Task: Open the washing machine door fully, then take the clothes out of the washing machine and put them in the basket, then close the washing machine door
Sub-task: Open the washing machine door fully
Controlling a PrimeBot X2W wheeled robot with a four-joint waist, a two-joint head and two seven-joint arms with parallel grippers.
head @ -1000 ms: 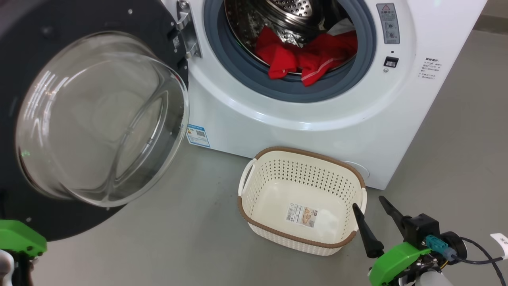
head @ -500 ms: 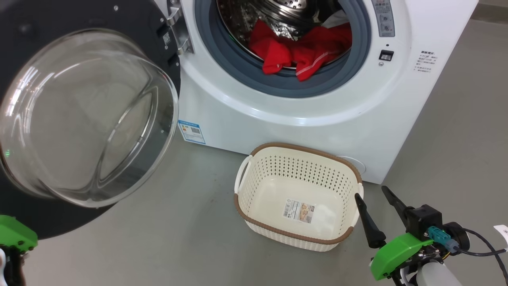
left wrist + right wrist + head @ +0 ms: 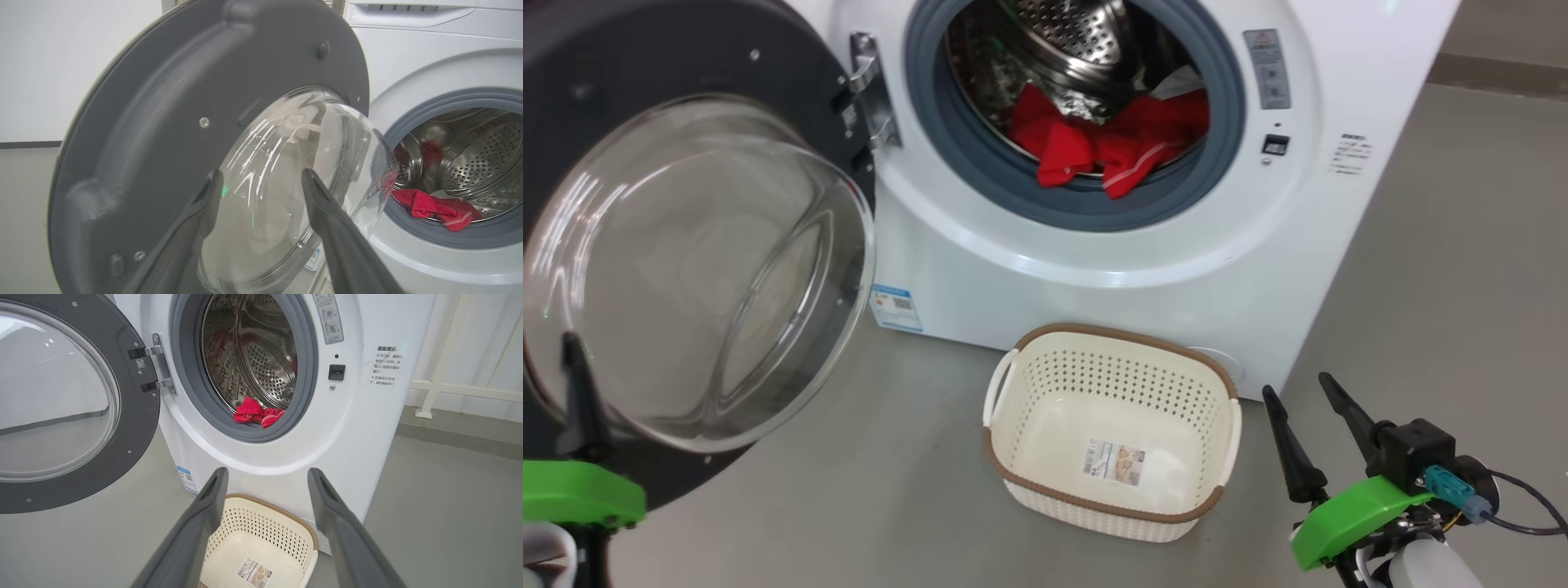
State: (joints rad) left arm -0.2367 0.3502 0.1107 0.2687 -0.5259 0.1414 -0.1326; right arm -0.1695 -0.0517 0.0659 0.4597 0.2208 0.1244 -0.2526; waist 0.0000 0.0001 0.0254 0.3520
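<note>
Washing machine door [image 3: 686, 269] wide open on left hinge, as before. Whole head view shifted: camera moved, not things. Red clothes [image 3: 1111, 147] unchanged, bunched at drum's front lip inside washing machine [image 3: 1094, 269]. Basket [image 3: 1123, 332] on floor [image 3: 890, 474] just before machine.

Change: one left finger [image 3: 576, 384] now up before door glass.

Left end effector [image 3: 261, 175]: fingers spread wide, gripping nothing; contact with glass unclear.

Right end effector [image 3: 1297, 385]: spread, nothing held, just right of basket.
</note>
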